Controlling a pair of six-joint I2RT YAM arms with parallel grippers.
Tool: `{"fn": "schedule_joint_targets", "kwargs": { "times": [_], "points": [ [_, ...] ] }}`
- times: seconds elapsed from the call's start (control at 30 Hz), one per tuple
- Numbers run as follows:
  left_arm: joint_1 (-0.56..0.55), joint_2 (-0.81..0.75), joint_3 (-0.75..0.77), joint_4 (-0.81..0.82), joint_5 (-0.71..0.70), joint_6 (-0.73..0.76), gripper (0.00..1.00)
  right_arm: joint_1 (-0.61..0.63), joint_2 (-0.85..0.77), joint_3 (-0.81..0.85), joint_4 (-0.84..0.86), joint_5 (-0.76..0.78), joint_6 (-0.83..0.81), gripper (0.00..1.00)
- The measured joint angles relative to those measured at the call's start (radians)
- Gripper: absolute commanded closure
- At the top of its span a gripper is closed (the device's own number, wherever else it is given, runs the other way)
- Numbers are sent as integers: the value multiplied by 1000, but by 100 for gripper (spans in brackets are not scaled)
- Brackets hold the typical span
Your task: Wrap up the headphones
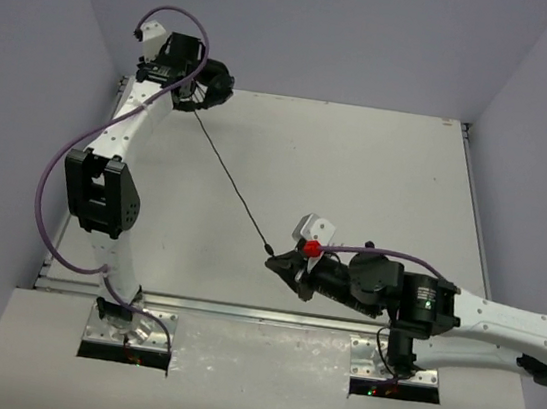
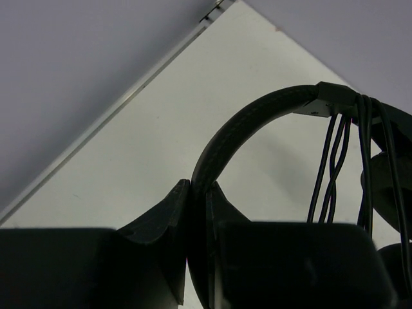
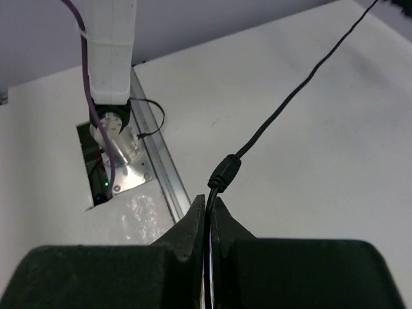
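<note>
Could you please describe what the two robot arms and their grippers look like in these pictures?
The left arm and right arm have white link shells with boxy black joint housings. A purple cable loops loosely along each. The left gripper and right gripper have matte black, wedge-shaped fingers. A small red part sits by the right wrist's white camera mount.
</note>
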Motion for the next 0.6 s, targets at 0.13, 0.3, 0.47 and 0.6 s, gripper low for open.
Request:
{"fn": "schedule_joint_targets", "kwargs": {
  "times": [0.13, 0.3, 0.47, 0.6],
  "points": [
    [26, -1, -143, 47, 2, 25, 100, -1, 63, 191, -111, 59, -80, 99],
    [-14, -57, -394, 211, 21, 55, 100, -13, 181, 414, -236, 90, -226, 99],
    [-124, -292, -823, 536, 68, 105, 99, -185, 309, 750, -351, -16, -304, 99],
    [-249, -493, -1088, 787, 108, 138, 100, -317, 405, 1011, -411, -78, -337, 99]
  ]
}}
